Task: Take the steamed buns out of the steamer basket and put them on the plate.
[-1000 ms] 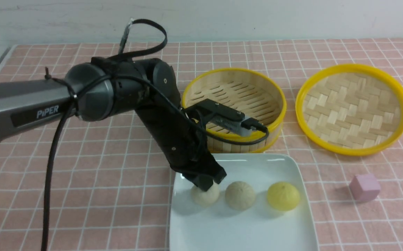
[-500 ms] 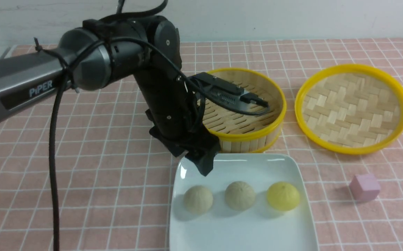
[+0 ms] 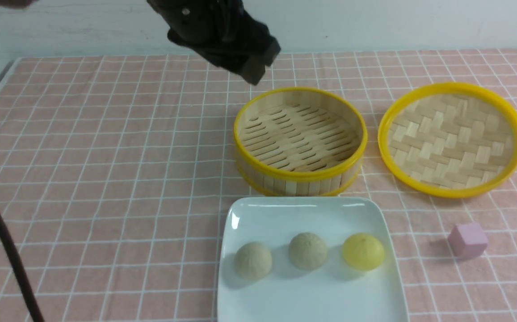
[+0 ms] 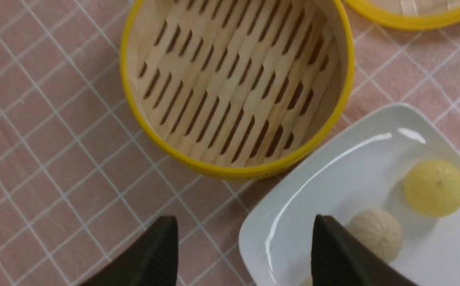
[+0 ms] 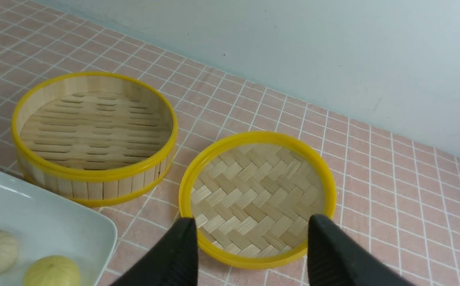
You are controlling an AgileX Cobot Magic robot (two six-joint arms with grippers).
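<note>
Now the three steamed buns [image 3: 307,250] sit on the plate [image 3: 329,210], well below the left end effector [image 4: 243,222] (jaws spread, empty). A second ago it was down gripping the leftmost bun [image 3: 253,260].

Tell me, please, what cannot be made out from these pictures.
- Front view: left gripper motion-blurred and cut by the top edge; right gripper absent, shown only in its wrist view.
- Left wrist view: leftmost bun almost wholly hidden behind one jaw.
- Right wrist view: plate cut by the frame's edge, leftmost bun and pink cube outside it.
</note>
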